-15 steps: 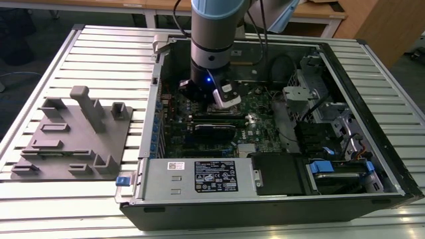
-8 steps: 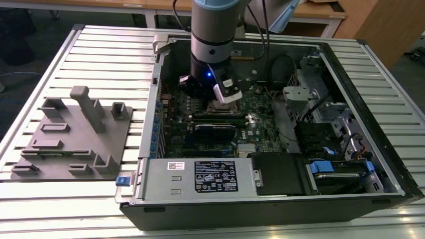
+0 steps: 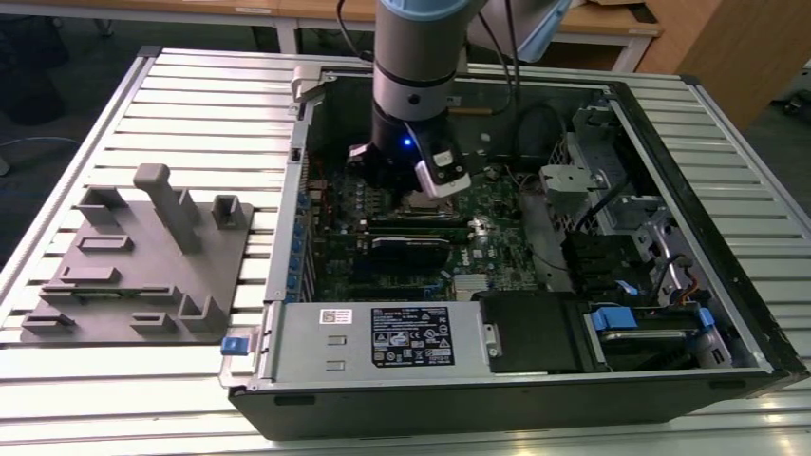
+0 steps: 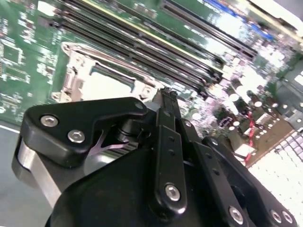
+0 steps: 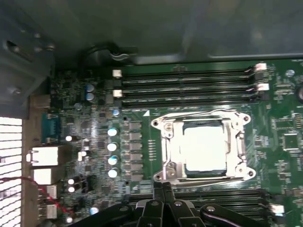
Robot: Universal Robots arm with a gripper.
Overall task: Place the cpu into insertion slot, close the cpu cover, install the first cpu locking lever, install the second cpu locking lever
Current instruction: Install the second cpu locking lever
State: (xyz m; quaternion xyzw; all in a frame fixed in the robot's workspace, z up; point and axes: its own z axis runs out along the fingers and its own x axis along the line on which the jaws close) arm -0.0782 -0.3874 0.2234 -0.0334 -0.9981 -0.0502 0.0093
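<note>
The black linkage gripper [image 5: 162, 187] has its jaws pressed together, empty, just beside the silver-grey metal cpu cover [image 5: 204, 147]. The cover frames the shiny square cpu [image 5: 204, 146] on the green motherboard [image 5: 284, 156].

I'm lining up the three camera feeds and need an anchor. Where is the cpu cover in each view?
Exterior view: the cpu cover lies under the gripper, mid-motherboard, mostly hidden by the arm.
First wrist view: silver frame around the bright cpu.
Second wrist view: frame just beyond the gripper.
Shared landmark: the long black memory slots beside it.
</note>
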